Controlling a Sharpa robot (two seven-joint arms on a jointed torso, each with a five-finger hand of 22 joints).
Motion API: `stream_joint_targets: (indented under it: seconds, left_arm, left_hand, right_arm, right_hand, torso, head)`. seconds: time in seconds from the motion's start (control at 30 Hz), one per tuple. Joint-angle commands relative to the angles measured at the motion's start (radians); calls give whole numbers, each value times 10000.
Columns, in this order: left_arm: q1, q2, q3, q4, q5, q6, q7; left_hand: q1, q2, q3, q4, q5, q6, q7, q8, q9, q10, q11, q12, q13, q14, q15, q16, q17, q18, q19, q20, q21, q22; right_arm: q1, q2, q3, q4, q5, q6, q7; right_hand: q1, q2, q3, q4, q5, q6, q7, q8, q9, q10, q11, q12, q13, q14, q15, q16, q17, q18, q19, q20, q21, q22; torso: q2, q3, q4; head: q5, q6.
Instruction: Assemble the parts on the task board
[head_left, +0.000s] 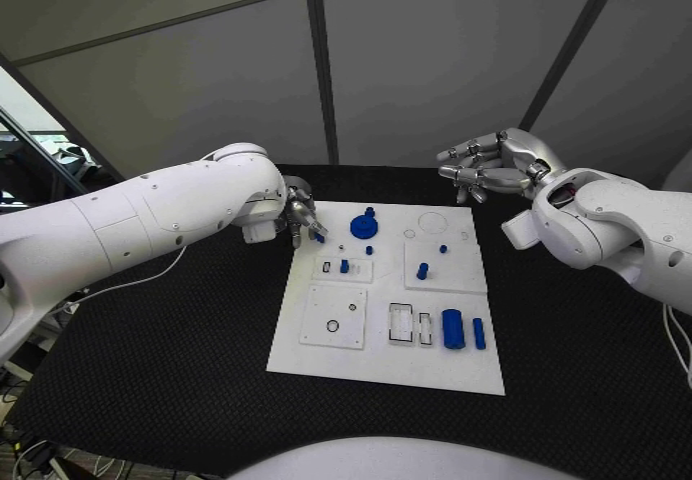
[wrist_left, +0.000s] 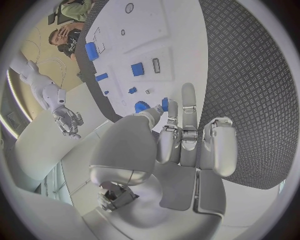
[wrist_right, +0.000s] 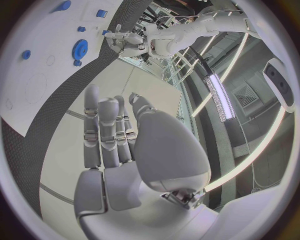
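The white task board (head_left: 389, 362) lies mid-table. On it are a blue gear (head_left: 364, 226), a peg (head_left: 423, 270), and two blue cylinders (head_left: 453, 329) side by side near the front right. My left hand (head_left: 300, 215) hovers at the board's far left corner. It pinches a small blue part (wrist_left: 164, 104) between thumb and a finger, close beside the gear (wrist_left: 141, 106). My right hand (head_left: 498, 165) is raised beyond the board's far right corner, fingers apart and holding nothing. The right wrist view shows its palm (wrist_right: 162, 150) bare, with the gear (wrist_right: 80, 49) far off.
Small white sub-plates (head_left: 333, 318) with slots and holes sit on the board's left half. A rectangular frame slot (head_left: 402, 323) lies beside the cylinders. A white cable (head_left: 130, 280) trails over the black table (head_left: 159, 370) at the left. Grey wall panels stand behind.
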Motion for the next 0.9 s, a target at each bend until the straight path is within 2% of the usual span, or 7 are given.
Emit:
stream_joint_targets:
  seconds: [0.03, 0.2, 0.43, 0.7, 0.9]
  left_arm:
    - [9, -250, 6, 508, 261, -825, 70]
    - [-62, -703, -2, 1325, 175, -1284, 43]
    - [-312, -1107, -9, 2156, -468, -1482, 66]
    - [-539, -1171, -14, 2355, -897, -1235, 48]
    - [-631, -1184, -15, 2424, -962, -1125, 14]
  left_hand:
    - [-80, -152, 827, -616, 35, 13, -77, 73, 39, 12, -20, -54, 1014, 46, -2, -2, -5, -76, 8, -52, 2, 1372]
    - [-297, -318, 1271, -713, 37, 8, -86, 172, 87, 43, -30, -37, 1029, 55, -5, -1, -9, -88, 47, -55, 41, 1420]
    - [-390, -398, 1438, -758, 36, 10, -93, 218, 108, 64, -36, -21, 1045, 61, -8, 0, -10, -96, 71, -57, 66, 1448]
    - [-406, -419, 1475, -771, 36, 9, -95, 227, 112, 73, -38, -13, 1055, 62, -9, 0, -11, -96, 73, -58, 67, 1450]
    - [-427, -442, 1516, -783, 36, 10, -96, 239, 117, 76, -39, -12, 1056, 62, -9, 0, -11, -97, 75, -60, 67, 1453]
  right_arm:
    - [21, -13, 7, 9, -11, 63, 118]
    - [21, -27, 7, 6, -11, 56, 120]
    - [21, -26, 7, -3, -11, 59, 120]
    - [20, -31, 7, -1, -11, 64, 119]
    - [20, -40, 7, 2, -11, 62, 118]
  right_hand:
    - [-31, 7, 31, 15, 47, -74, -28, 41, -6, -40, 0, 13, -12, 71, 0, -44, 16, 53, 50, 16, -28, -12]
    - [-35, 7, 34, 18, 57, -75, -27, 43, -6, -39, 1, 15, -14, 73, 0, -47, 20, 52, 54, 15, -32, -14]
    - [-35, 7, 34, 18, 57, -75, -27, 43, -6, -39, 1, 15, -14, 73, 0, -47, 20, 52, 54, 15, -32, -14]
    - [-35, 7, 34, 18, 57, -75, -27, 43, -6, -39, 1, 15, -14, 73, 0, -47, 20, 52, 54, 15, -32, -14]
    - [-35, 7, 34, 18, 57, -75, -27, 43, -6, -39, 1, 15, -14, 73, 0, -47, 20, 52, 54, 15, -32, -14]
  torso:
    - [0, 0, -12]
    - [-4, 2, -2]
    - [2, -10, -9]
    - [3, 0, -38]
    - [10, -5, -24]
  head:
    - [17, -5]
    - [48, -33]
    - [72, -58]
    - [106, -69]
    - [83, -83]
